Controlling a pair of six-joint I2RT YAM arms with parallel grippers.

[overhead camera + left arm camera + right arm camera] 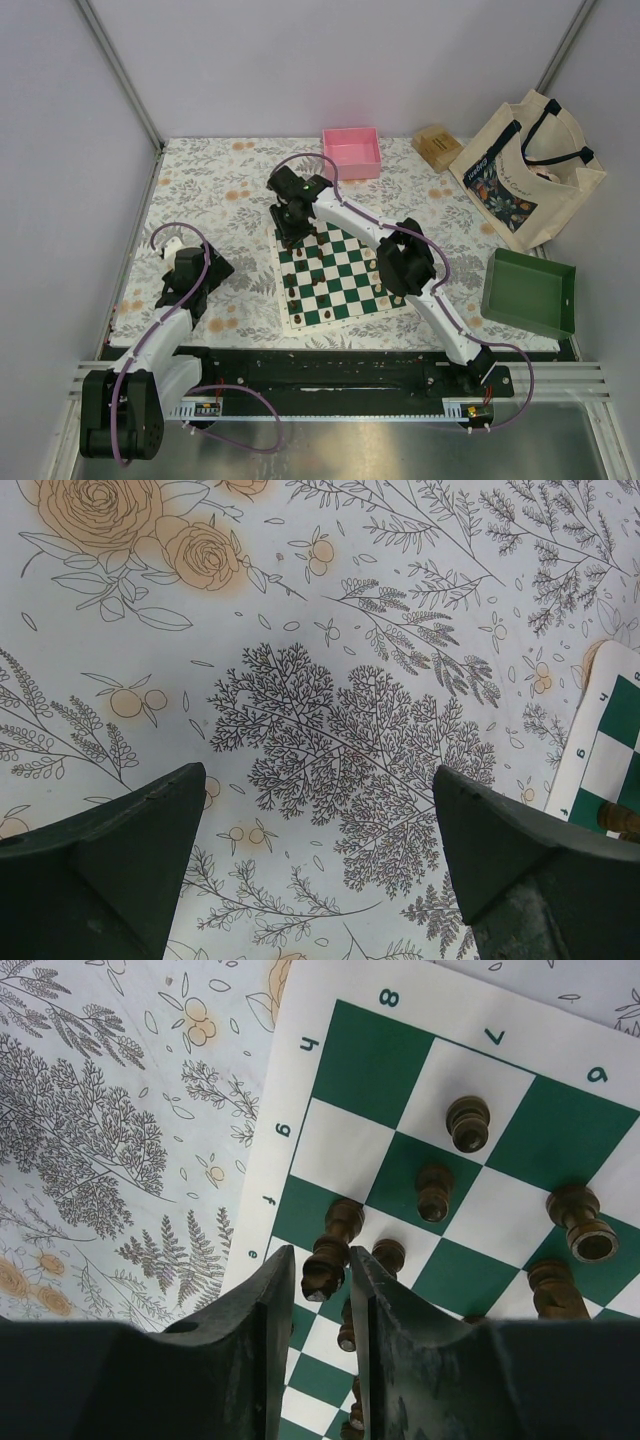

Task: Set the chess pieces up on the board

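The floral-printed table (220, 190) carries the checked board (340, 282) around its middle, a pink tray (351, 154) and a small brown box (437, 146) along the far edge, a tote bag (525, 172) in the far right corner and a green tray (528, 295) by the right edge.

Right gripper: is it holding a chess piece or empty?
Holding one. In the right wrist view the right gripper has its jaws drawn close on a dark chess piece over the board. Whether the piece is lifted, cannot tell.
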